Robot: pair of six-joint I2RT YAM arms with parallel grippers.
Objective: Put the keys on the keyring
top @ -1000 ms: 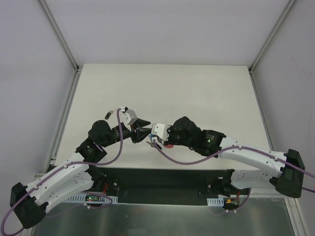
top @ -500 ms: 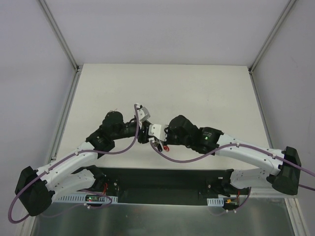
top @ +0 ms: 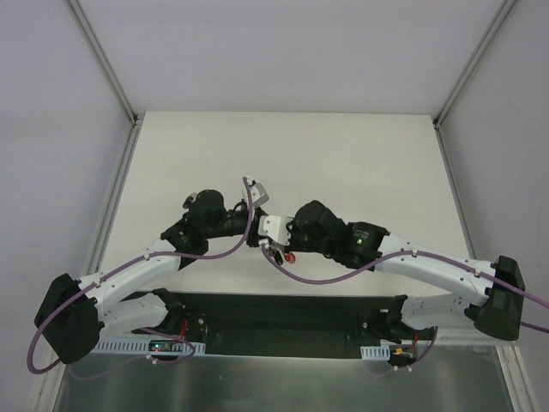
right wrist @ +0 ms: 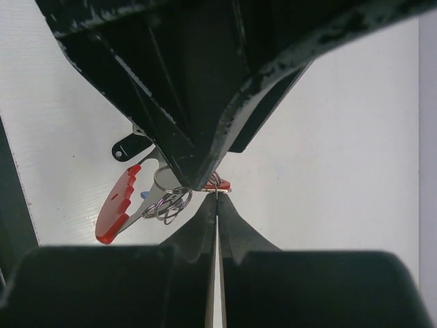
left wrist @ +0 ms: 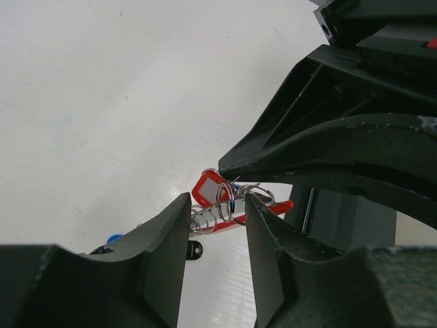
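The keyring hangs off the table between my two grippers: a silver ring (left wrist: 225, 201), a short chain (left wrist: 203, 220) and a red curved clip (right wrist: 117, 205). My right gripper (right wrist: 217, 195) is shut on the edge of the ring. A key with a red tag and white label (left wrist: 208, 189) hangs just behind the ring. My left gripper (left wrist: 218, 205) has its jaws apart, one on each side of the ring and chain, and I see no contact. A blue key head (left wrist: 115, 239) and a black key head (left wrist: 194, 249) show below. In the top view the grippers meet above the red clip (top: 292, 255).
The white table (top: 343, 163) stretches behind the grippers. A dark strip (top: 283, 309) with the arm bases runs along its near edge. Purple cables (top: 317, 279) loop from both arms.
My left arm has swung right and forward, bringing its gripper up against the right one. The right gripper stayed in place with the keyring still in it.
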